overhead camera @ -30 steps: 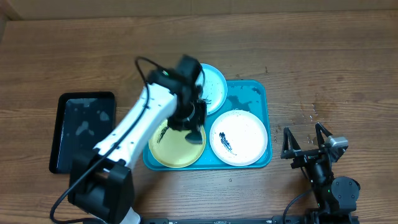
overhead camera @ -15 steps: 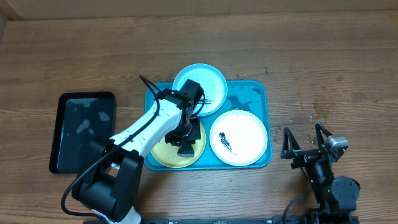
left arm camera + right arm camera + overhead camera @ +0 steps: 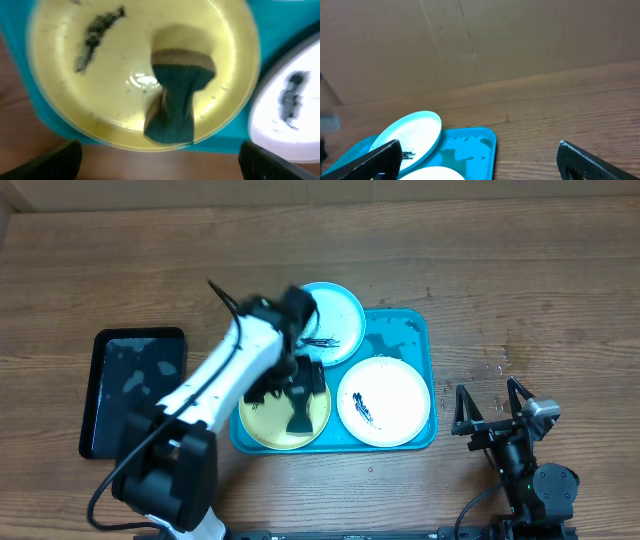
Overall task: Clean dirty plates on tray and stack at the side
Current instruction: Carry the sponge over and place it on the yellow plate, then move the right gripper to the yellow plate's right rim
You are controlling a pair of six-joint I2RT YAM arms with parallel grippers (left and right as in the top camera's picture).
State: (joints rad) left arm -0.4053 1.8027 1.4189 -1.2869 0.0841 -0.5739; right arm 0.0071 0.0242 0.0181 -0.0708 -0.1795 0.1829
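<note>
Nothing is stacked yet: the blue plate (image 3: 335, 320), yellow plate (image 3: 262, 423) and white plate (image 3: 390, 402) sit smeared on the tray (image 3: 415, 332), a sponge (image 3: 175, 102) lies on the yellow one, and the left tool (image 3: 288, 385) and right tool (image 3: 490, 402) are both spread empty.

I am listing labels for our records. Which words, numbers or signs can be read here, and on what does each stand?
None: no readable text on the blue tray, the yellow plate, the white plate, the light-blue plate, the sponge or the black tray. The dark marks on the plates are smears, not writing.
</note>
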